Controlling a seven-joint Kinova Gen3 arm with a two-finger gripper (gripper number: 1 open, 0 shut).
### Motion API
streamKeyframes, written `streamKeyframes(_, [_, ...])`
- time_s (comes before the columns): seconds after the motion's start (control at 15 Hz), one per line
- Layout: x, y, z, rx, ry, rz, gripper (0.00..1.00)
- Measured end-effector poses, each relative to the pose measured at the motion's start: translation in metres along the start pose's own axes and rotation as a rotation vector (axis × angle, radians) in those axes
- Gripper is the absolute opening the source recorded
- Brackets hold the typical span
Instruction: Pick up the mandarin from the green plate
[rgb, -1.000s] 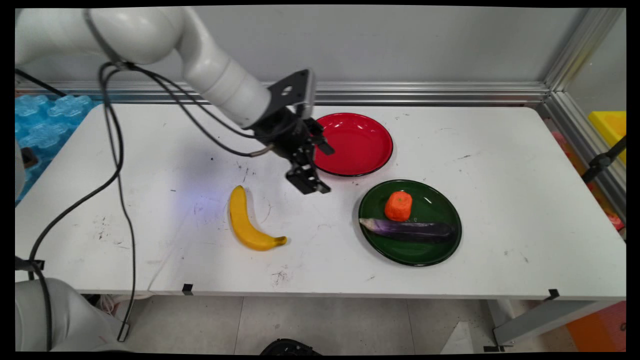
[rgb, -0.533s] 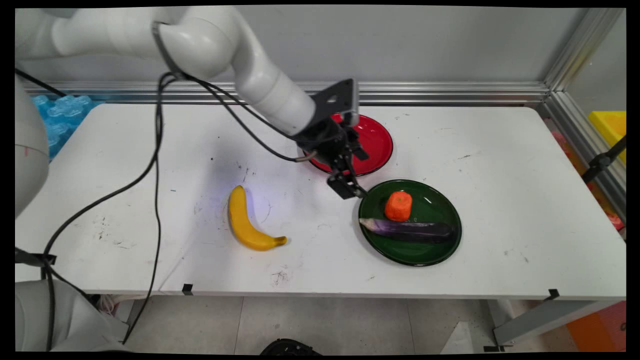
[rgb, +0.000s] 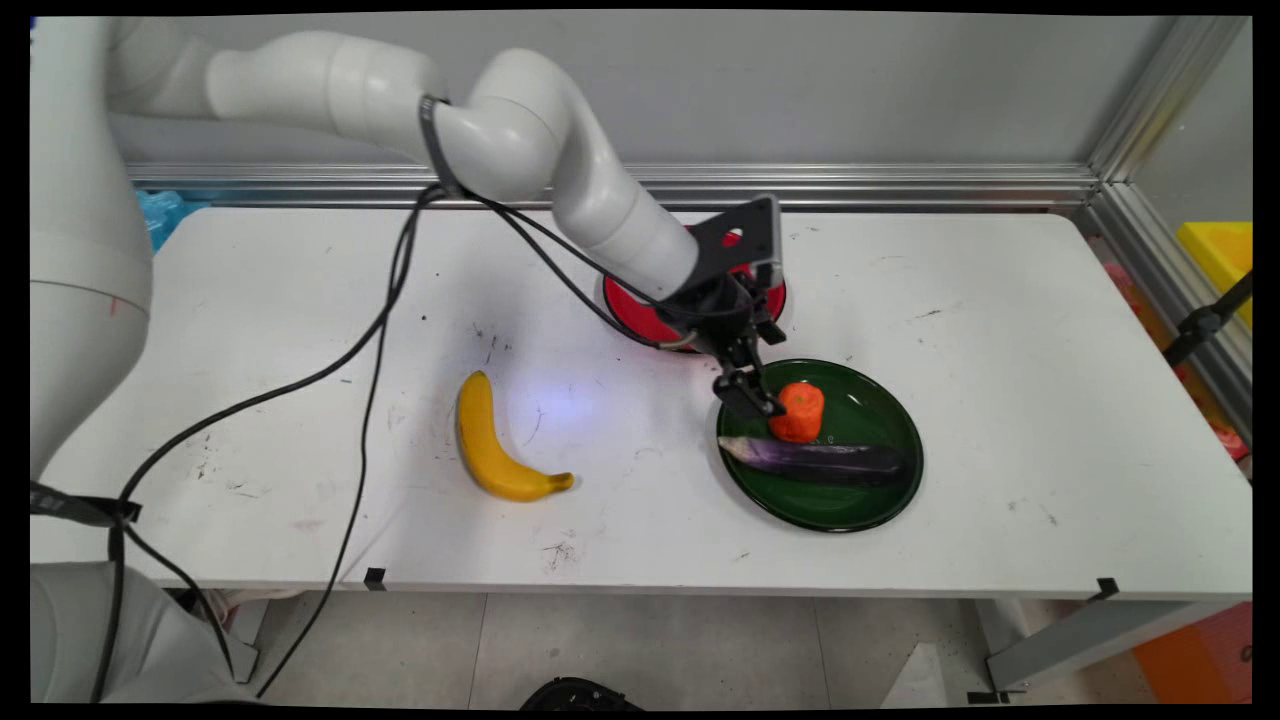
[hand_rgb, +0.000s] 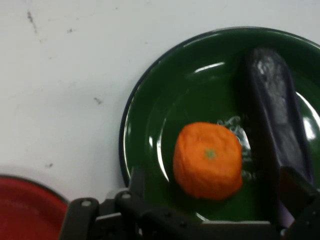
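We see the gripper (rgb: 752, 398) poised over the left rim of the green plate (rgb: 880, 500), its fingers (hand_rgb: 137, 182) spread apart on either side of the orange carrot stub (rgb: 798, 411), which stands upright on the plate without being touched. Just in front of the stub, a purple eggplant (rgb: 820, 459) lies across the same plate. The red plate (rgb: 640, 315) sits behind the gripper, partly hidden by the arm, and a yellow banana (rgb: 490, 442) lies well to the left on the white table (rgb: 1000, 350).

An orange carrot chunk (rgb: 798, 411) stands upright on the green plate (rgb: 880, 500). A long purple eggplant (rgb: 815, 458) lies flat just beside it, on the same plate.
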Motion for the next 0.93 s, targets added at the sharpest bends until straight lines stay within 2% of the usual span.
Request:
streamKeyframes(0.4, [0.008,-0.006,0.036,-0.002,0.001,0.003,1.0])
streamKeyframes(0.93, [0.009,-0.007,0.057,-0.015,-0.007,0.002,1.0])
